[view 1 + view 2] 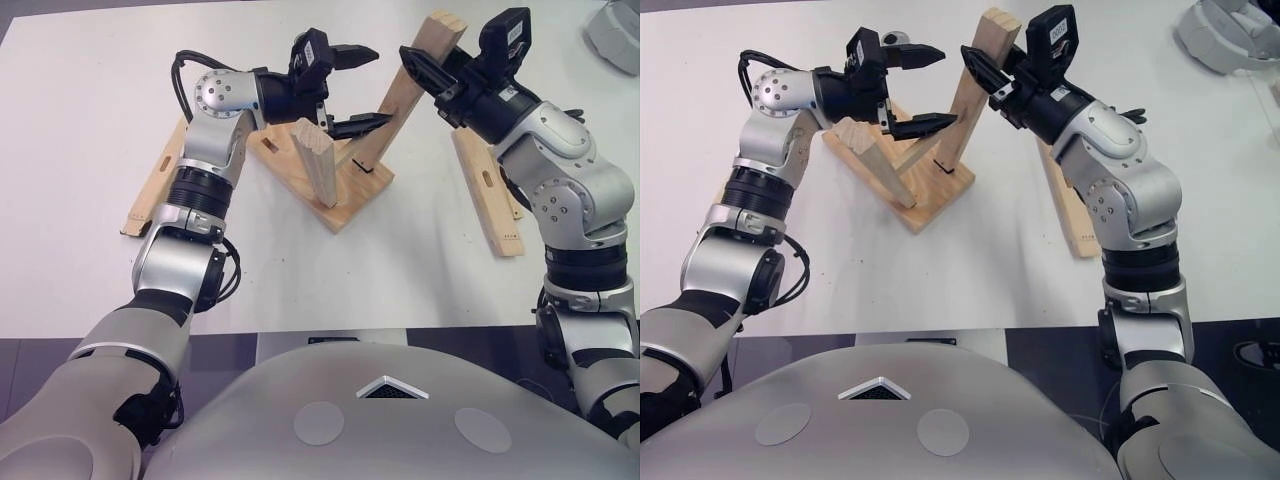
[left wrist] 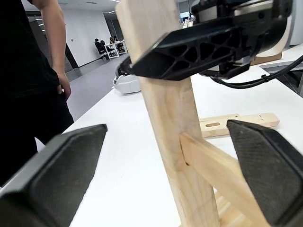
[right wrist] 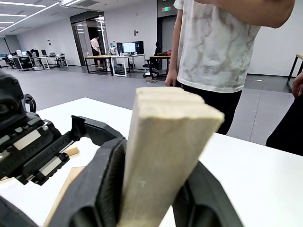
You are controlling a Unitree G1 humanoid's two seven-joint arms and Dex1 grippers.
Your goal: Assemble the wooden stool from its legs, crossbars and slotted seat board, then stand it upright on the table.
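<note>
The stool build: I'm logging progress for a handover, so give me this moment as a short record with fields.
seat board: flat on the table, two legs standing in it
far leg: tilted, clamped near its top by the right gripper
near leg: leaning, not gripped
crossbar: joined to the far leg low down
left gripper: open, fingertips short of the far leg, not touching
slotted boards: two loose, flat on the table, one at the left, one at the right
stage: unfinished, stool not yet upright
</note>
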